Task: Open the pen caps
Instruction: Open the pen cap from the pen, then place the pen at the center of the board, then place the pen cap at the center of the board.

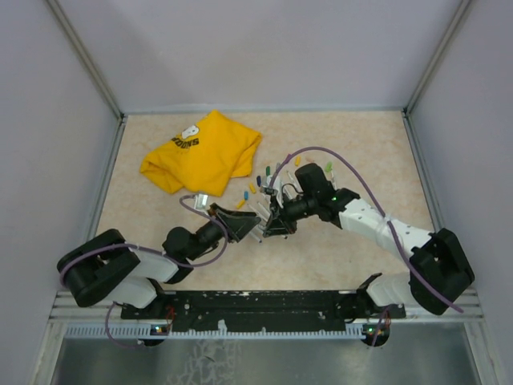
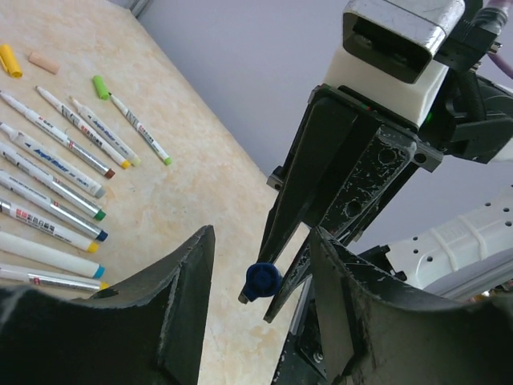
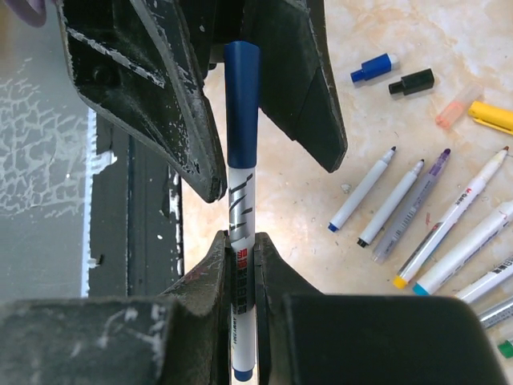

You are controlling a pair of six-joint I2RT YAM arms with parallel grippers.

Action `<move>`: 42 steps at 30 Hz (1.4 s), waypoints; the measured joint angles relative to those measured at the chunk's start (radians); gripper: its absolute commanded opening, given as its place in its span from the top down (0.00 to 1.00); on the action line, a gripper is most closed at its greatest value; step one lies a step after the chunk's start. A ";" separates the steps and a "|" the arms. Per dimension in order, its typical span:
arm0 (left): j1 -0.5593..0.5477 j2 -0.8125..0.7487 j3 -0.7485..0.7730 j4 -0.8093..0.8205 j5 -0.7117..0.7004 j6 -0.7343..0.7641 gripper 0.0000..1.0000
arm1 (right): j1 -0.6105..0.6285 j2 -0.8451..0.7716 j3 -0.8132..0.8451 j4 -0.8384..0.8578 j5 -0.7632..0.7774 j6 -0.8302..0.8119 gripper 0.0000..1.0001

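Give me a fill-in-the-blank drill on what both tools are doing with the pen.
The right tool is shut on a pen whose cap is ____.
The left tool stands ____, that cap between its fingers.
The crumpled T-shirt is ____.
Missing: blue; open; yellow.

Beige table (image 1: 361, 144): pens (image 2: 52, 160), caps (image 3: 411, 81), yellow T-shirt (image 1: 204, 152)

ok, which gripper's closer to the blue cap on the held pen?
Left. The left gripper has its fingers on either side of the blue cap, contact unclear. The right gripper is shut on the pen further down its barrel.
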 measured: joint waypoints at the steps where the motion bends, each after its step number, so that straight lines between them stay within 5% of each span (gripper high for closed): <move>1: 0.000 -0.006 0.000 0.000 0.003 0.000 0.55 | 0.000 0.000 0.000 0.003 -0.005 0.006 1.00; 10: 0.000 -0.026 0.000 0.002 0.018 -0.008 0.99 | 0.000 0.022 0.000 0.044 -0.054 0.043 1.00; 22: -0.006 -0.123 -0.052 0.001 -0.063 0.036 1.00 | 0.005 0.036 0.002 0.092 -0.102 0.048 1.00; 33: 0.244 -0.415 -0.093 -0.025 -0.116 0.016 1.00 | -0.010 0.090 -0.001 0.068 -0.103 0.055 1.00; 36: 0.259 -0.566 -0.091 -0.197 -0.125 0.019 1.00 | -0.004 0.084 -0.033 0.142 -0.058 0.106 1.00; 42: 0.263 -0.744 0.051 -0.943 -0.235 0.043 1.00 | 0.137 0.091 -0.092 0.286 0.249 0.302 1.00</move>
